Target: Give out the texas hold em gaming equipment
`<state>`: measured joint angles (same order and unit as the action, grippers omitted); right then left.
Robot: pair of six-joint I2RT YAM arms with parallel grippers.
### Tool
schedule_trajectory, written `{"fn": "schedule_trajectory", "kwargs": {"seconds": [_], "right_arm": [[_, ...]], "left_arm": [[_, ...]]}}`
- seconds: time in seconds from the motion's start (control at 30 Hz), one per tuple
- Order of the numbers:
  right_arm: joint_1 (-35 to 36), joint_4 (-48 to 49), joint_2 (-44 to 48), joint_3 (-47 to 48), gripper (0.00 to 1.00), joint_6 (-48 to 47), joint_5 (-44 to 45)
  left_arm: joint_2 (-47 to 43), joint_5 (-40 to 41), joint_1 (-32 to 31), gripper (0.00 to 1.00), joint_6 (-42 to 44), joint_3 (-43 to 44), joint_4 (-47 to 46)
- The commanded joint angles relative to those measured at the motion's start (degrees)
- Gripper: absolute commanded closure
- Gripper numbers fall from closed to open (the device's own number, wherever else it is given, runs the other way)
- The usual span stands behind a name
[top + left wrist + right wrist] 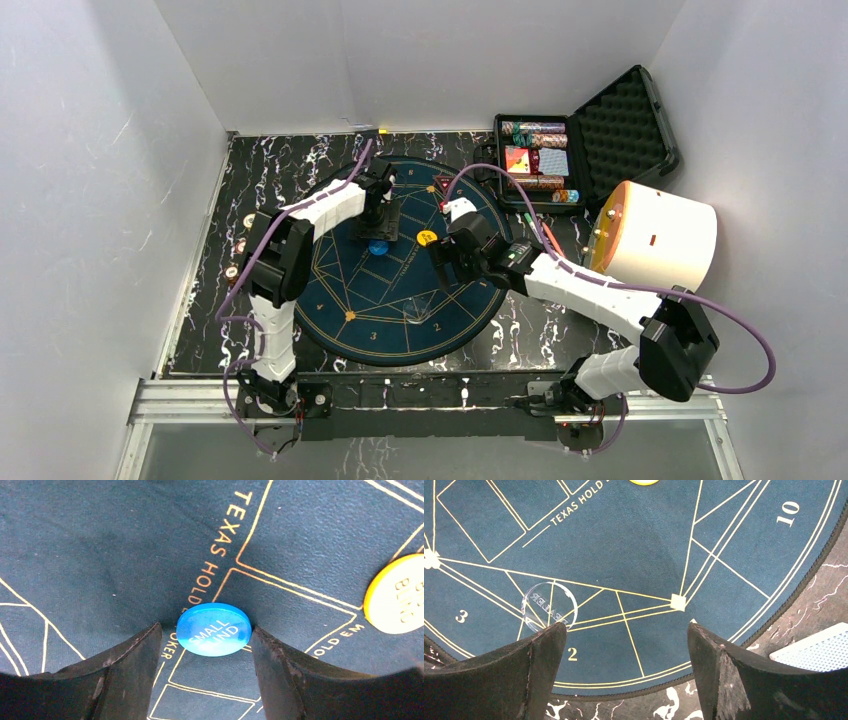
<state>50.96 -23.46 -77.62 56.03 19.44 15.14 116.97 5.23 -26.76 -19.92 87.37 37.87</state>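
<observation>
Starting with the top view, the round mat (400, 300) is seen mid-frame on the surface (250, 170). The left hand (380, 228) is lowered over the blue button (378, 247), the yellow button (427, 237) lies just right of it, and chips (535, 128) are racked in the open case (625, 125) at upper right.

In the left wrist view, the blue button is held tilted between the fingertips, in an edge pinch.

In the right wrist view, the right hand (626, 626) is held open and empty, and a clear dealer disc (549, 606) lies at lower left.

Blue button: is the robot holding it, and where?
Yes, in the left hand. The blue button is held tilted between the left fingers, which sit at its two side edges.
</observation>
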Motion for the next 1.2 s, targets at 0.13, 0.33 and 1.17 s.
{"fn": "schedule_trajectory", "kwargs": {"seconds": [0.13, 0.33, 1.17], "right_arm": [[-0.6, 3.4, -0.7, 0.9, 0.02, -1.3, -1.3], [-0.7, 4.3, -3.9, 3.5, 0.02, -3.0, -1.6], [-8.1, 2.3, -26.0, 22.4, 0.02, -5.3, -5.0]], "left_arm": [[-1.0, 6.2, -0.2, 0.52, 1.1, -0.2, 1.2], [-13.4, 5.3, 3.6, 0.59, 0.0, -8.4, 1.2], [-20.7, 4.7, 13.4, 0.37, -0.2, -24.7, -4.5]]}}
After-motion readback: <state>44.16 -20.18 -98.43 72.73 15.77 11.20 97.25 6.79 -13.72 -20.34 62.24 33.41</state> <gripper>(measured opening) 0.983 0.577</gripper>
